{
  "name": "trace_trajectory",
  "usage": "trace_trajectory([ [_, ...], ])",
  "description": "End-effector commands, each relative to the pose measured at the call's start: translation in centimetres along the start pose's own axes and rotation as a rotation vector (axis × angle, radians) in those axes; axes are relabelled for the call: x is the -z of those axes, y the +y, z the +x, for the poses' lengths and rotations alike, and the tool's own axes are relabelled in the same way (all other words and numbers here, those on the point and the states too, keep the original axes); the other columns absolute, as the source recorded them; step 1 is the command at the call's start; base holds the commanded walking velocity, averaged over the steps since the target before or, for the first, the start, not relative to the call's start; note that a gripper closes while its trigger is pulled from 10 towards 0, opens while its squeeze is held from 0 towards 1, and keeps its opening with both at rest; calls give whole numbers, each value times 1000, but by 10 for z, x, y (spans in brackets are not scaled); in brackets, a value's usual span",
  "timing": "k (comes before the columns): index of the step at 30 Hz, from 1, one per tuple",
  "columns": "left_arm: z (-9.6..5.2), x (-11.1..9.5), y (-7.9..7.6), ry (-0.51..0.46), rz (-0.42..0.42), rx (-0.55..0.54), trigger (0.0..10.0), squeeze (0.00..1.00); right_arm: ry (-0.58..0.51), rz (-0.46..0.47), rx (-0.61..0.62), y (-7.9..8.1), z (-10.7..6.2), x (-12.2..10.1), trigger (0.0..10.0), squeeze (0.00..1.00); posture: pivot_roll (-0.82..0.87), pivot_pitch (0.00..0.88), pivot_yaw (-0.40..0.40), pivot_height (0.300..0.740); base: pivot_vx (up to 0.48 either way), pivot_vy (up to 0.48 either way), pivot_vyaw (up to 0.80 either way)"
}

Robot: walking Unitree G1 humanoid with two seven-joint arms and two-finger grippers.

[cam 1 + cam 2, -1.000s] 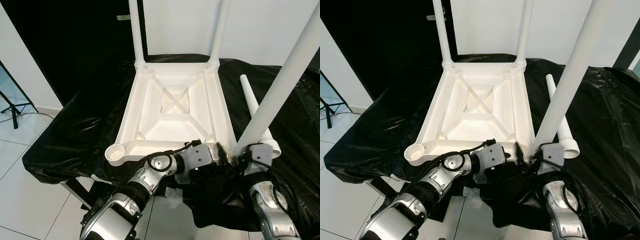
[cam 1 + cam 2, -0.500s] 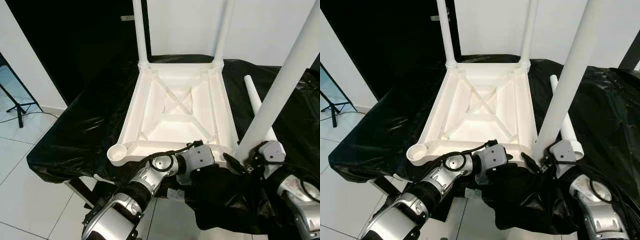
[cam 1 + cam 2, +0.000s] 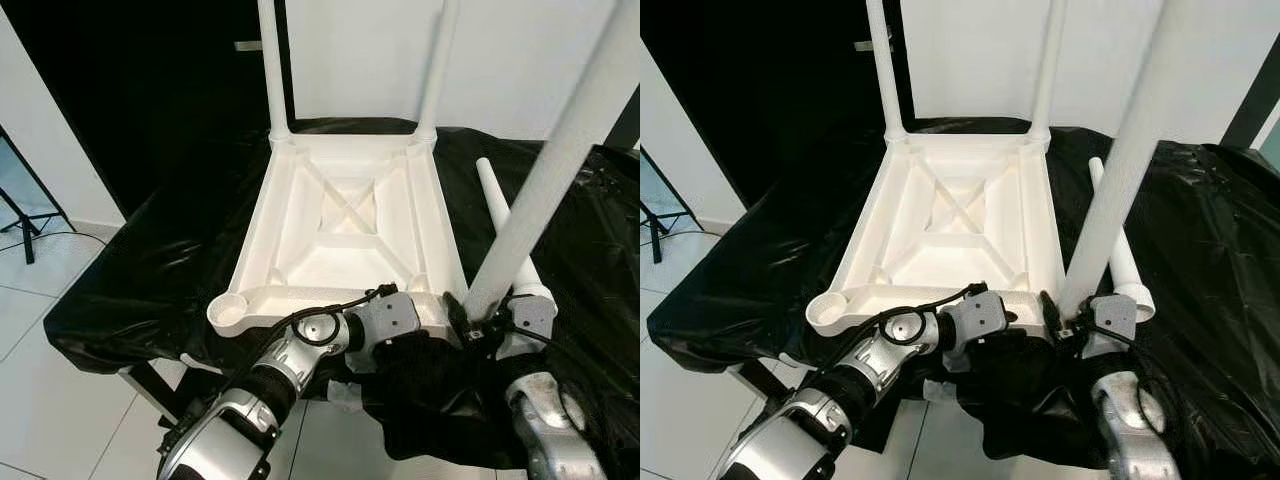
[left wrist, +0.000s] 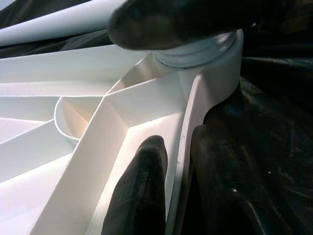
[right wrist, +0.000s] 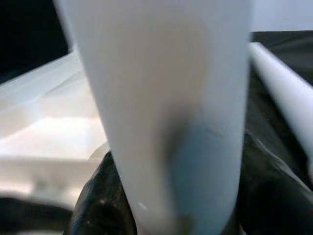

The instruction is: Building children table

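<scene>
Leg (image 3: 545,190) straightened; right end effector (image 3: 478,325) still grips it.

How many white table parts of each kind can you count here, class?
Tabletop, upside down: 1
Legs standing in corner sockets: 3
Loose leg lying on the black sheet: 1
Total: 5

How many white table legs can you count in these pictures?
4: two upright in the tabletop's far corners, one in the near right corner held by the right claw, one lying loose on the black sheet.
</scene>
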State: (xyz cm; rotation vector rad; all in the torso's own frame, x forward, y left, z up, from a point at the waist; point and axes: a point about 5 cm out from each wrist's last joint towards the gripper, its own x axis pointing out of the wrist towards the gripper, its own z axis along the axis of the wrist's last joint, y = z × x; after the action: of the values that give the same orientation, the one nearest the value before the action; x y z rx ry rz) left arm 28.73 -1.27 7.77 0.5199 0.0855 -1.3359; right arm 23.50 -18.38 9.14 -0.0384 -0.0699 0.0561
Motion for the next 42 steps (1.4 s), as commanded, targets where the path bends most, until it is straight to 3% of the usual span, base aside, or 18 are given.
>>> trace_trajectory([
  [1, -3, 34, -23, 148, -88, 67, 10000, 0, 31, 14, 58, 4, 0, 9, 0, 0, 154, 0, 14, 740, 0, 0, 0],
  [5, -4, 36, -23, 152, -88, 67, 10000, 0, 17, 16, 112, 1, 1, 7, 0, 0, 157, 0, 15, 740, 0, 0, 0],
  [6, -4, 36, -22, 153, -88, 66, 10000, 0, 23, 15, 101, 2, 1, 8, 4353, 0, 157, 0, 16, 740, 0, 0, 0],
  [7, -4, 36, -22, 154, -88, 66, 10000, 0, 27, 14, 92, 3, 2, 8, 10000, 0, 157, 0, 16, 740, 0, 0, 0],
  [10, -4, 35, -21, 154, -87, 64, 10000, 0, 24, -8, 37, 7, 4, 7, 10000, 0, 156, 0, 16, 740, 0, 0, 0],
  [11, -4, 35, -21, 154, -87, 62, 10000, 0, 18, -15, 13, 7, 4, 5, 10000, 231, 156, 0, 16, 740, 0, 0, 0],
  [12, -4, 35, -21, 153, -87, 62, 10000, 0, 18, -13, -28, 7, 6, 4, 10000, 1000, 153, 0, 17, 740, 0, 0, 0],
  [15, -3, 34, -20, 151, -86, 63, 10000, 0, 10, -50, -119, 4, 7, 1, 10000, 1000, 149, 0, 18, 740, 0, 0, 0],
  [16, -3, 33, -20, 150, -85, 64, 10000, 0, 14, -83, -155, 0, 8, 0, 10000, 910, 146, 0, 19, 740, 0, 0, 0],
  [20, -3, 33, -20, 150, -85, 64, 10000, 0, 21, -118, -179, -4, 9, 1, 10000, 910, 146, 0, 19, 740, 0, 0, 0],
  [21, -3, 33, -20, 150, -84, 63, 10000, 0, 25, -149, -213, -14, 12, -2, 10000, 0, 143, 0, 17, 740, 0, 0, 0],
  [23, -3, 33, -20, 149, -85, 64, 10000, 0, 26, -184, -288, -29, 16, -10, 10000, 0, 139, 0, 18, 740, 0, 0, 0],
  [29, -1, 33, -23, 146, -88, 69, 10000, 0, 87, -192, -451, -35, 13, -12, 9647, 0, 140, 0, 14, 740, 0, 0, 0],
  [30, -1, 33, -23, 146, -89, 68, 10000, 0, 113, -197, -500, -36, 10, -11, 0, 0, 143, 0, 11, 740, 0, 0, 0],
  [35, -2, 35, -25, 148, -95, 66, 10000, 0, 201, -189, -619, -39, 0, -4, 0, 0, 145, 0, 8, 740, 0, 0, 0],
  [42, -2, 36, -26, 149, -97, 66, 10000, 0, 227, -191, -645, -35, -5, 2, 0, 0, 151, 0, 2, 740, 0, 0, 0],
])
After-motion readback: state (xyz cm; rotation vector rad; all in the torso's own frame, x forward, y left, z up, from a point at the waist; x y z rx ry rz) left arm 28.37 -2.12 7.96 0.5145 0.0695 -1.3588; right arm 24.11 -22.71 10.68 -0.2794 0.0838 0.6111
